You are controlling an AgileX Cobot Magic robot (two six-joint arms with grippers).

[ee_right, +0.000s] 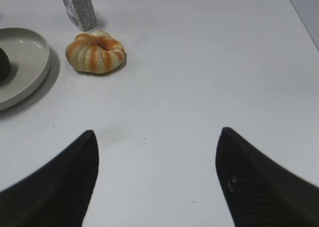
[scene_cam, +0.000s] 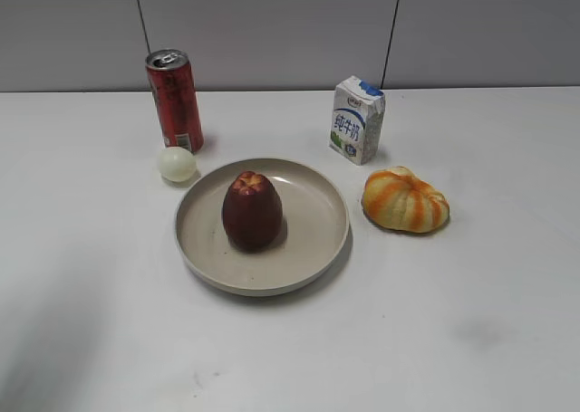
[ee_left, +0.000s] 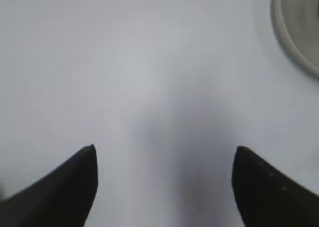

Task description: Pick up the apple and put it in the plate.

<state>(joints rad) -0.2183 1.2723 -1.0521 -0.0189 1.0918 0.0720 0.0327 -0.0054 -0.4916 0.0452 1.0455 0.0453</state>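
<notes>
The apple (scene_cam: pixel 252 211) stands upright in the plate (scene_cam: pixel 317 235); left gripper (ee_left: pixel 164 154) and right gripper (ee_right: pixel 157 137) hang wide-fingered over bare table (scene_cam: pixel 489 321).

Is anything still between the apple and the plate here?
No. The apple already stands upright inside the plate; both grippers are open over bare table, clear of it.

Even, soft, bright light falls on the white table (scene_cam: pixel 471 340), with short faint shadows toward 4 o'clock. The left wrist view is blurred throughout, the plate (ee_left: pixel 294 42) at 2 o'clock smeared; the other views stay sharp.
</notes>
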